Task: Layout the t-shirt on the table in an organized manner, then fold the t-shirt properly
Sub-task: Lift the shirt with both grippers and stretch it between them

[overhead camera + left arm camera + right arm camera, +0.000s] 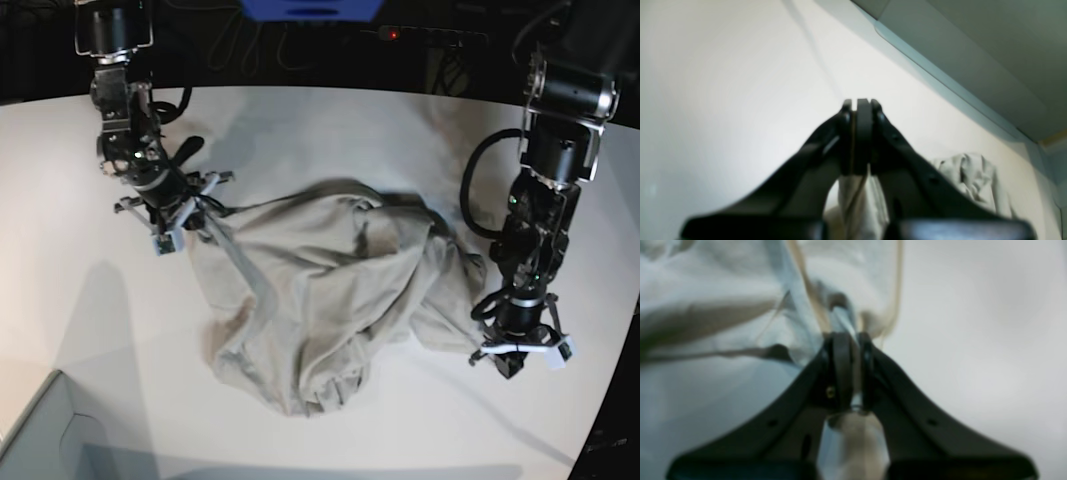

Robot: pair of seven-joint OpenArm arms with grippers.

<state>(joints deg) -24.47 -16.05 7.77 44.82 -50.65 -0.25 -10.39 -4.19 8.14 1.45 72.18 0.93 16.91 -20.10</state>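
Note:
The light grey-beige t-shirt (330,290) lies crumpled in a heap in the middle of the white table (330,130). My right gripper (185,215) is at the shirt's upper left edge. In the right wrist view it (850,338) is shut on a fold of the t-shirt (723,306), with cloth showing between the fingers. My left gripper (515,355) is at the shirt's right side, low over the table. In the left wrist view it (862,103) is shut with a strip of the t-shirt (857,200) pinched between its pads. More bunched cloth (970,176) lies to its right.
A pale grey box corner (40,430) sits at the front left. A blue object (310,8) and dark cables lie behind the table's curved far edge. The table's edge (940,80) runs close to my left gripper.

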